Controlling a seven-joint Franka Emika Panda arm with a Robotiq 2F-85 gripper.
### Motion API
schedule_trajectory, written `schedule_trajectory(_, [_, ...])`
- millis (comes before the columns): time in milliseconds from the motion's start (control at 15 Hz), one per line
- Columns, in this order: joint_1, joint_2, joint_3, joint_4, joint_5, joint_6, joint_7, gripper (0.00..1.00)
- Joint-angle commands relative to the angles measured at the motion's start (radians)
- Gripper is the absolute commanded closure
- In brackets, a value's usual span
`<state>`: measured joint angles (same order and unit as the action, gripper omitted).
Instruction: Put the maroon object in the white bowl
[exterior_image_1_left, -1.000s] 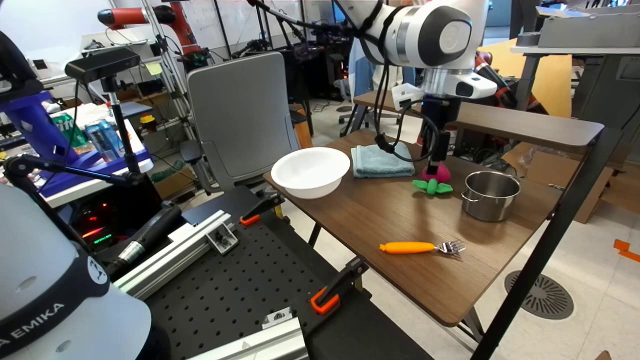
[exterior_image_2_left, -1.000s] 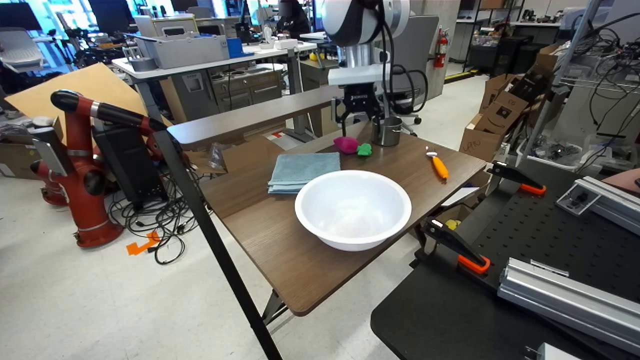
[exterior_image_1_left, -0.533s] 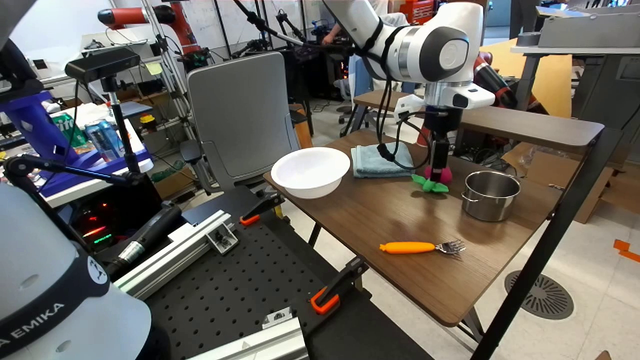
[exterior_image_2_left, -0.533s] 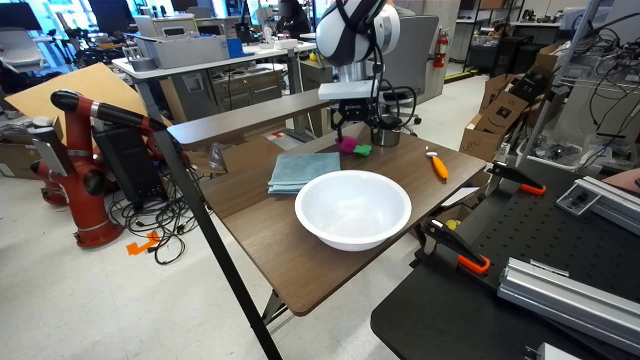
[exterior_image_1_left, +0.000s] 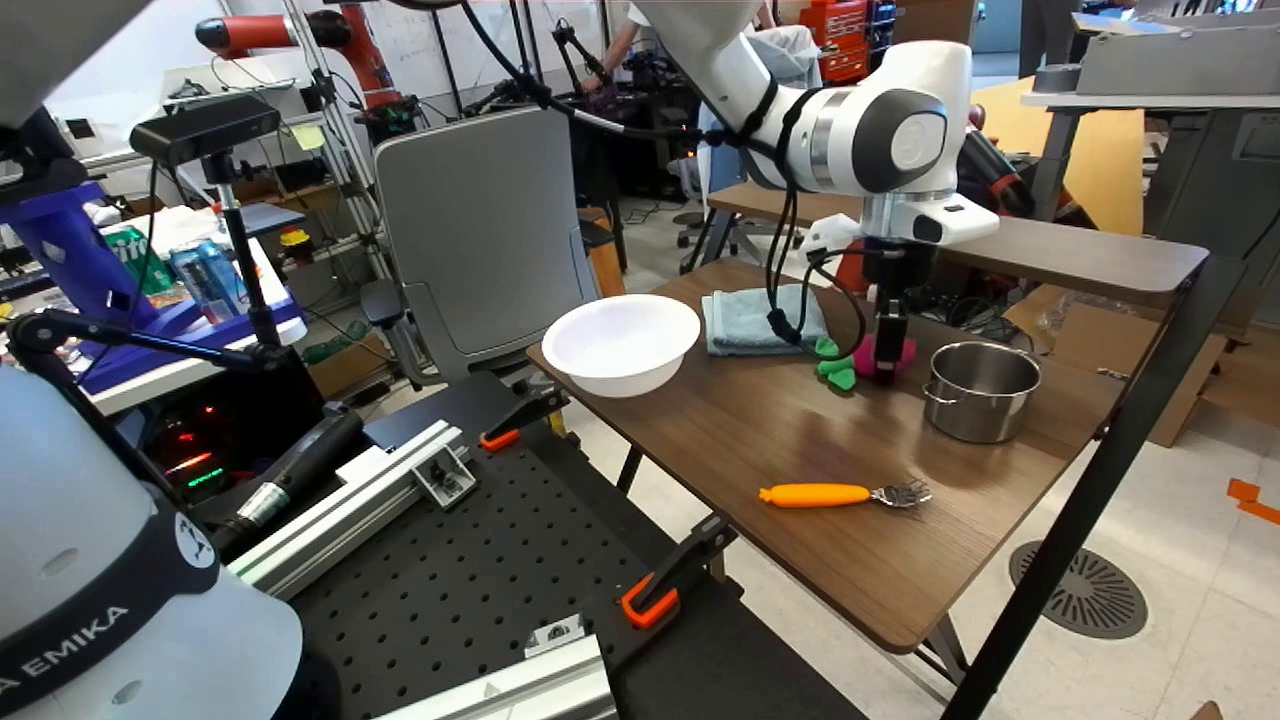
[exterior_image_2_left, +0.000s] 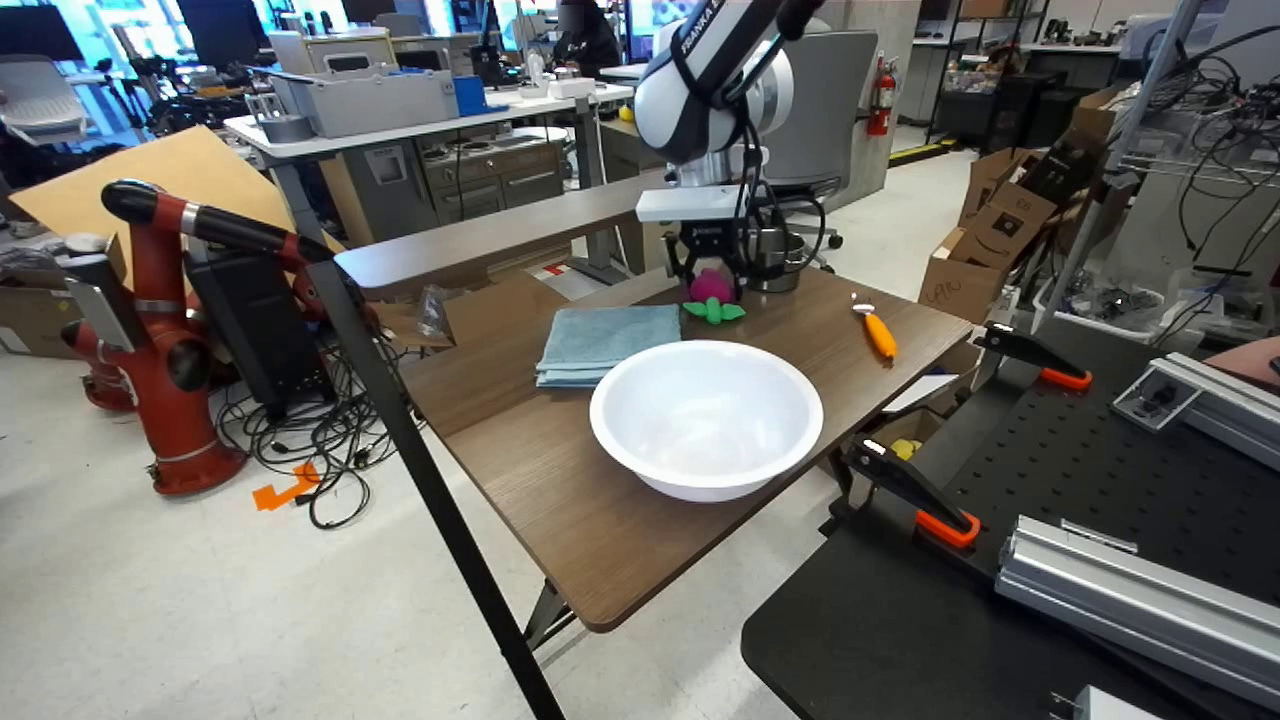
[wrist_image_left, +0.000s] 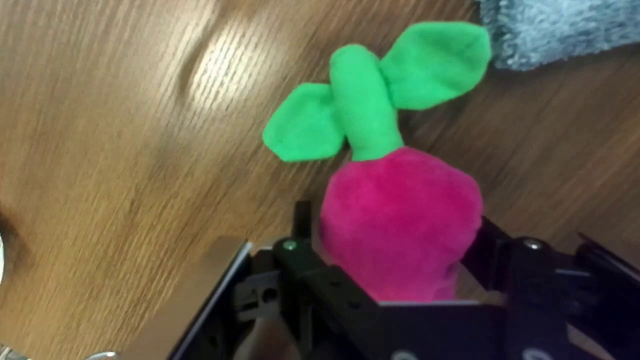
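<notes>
The maroon object, a magenta plush with a green stem and leaves, lies on the table in an exterior view (exterior_image_1_left: 905, 355) and in an exterior view (exterior_image_2_left: 711, 287). It fills the middle of the wrist view (wrist_image_left: 400, 215). My gripper (wrist_image_left: 392, 220) is open around its magenta body, one finger on each side. A narrow gap shows beside the left finger; the right finger's tip is partly hidden behind the plush. The white bowl shows in both exterior views (exterior_image_1_left: 620, 378) (exterior_image_2_left: 707, 478), at a table edge, away from the gripper; its visible inside is empty.
A folded blue-grey towel (exterior_image_1_left: 765, 325) lies between the bowl and the plush. A steel pot (exterior_image_1_left: 980, 395) stands close beside the gripper. An orange-handled fork (exterior_image_1_left: 820, 494) lies near the table's edge. A raised shelf (exterior_image_1_left: 1050, 250) runs behind the arm.
My gripper has come down, from above the plush to being around it. The plush has turned, its green leaves swinging toward the bowl and towel side. The bowl has not moved.
</notes>
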<state>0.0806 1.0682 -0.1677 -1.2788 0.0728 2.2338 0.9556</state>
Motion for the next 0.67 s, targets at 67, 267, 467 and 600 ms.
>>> schedule_trajectory(67, [0.004,0.035,-0.006,0.066,-0.017,-0.035,0.02,0.69])
schedule_trajectory(267, [0.021,-0.006,-0.008,0.016,-0.029,-0.004,0.014,0.91])
schedule_trajectory(467, [0.028,-0.066,0.013,-0.049,-0.023,0.009,-0.02,0.95])
schedule_trajectory(600, [0.039,-0.113,0.021,-0.099,-0.024,0.017,-0.042,0.97])
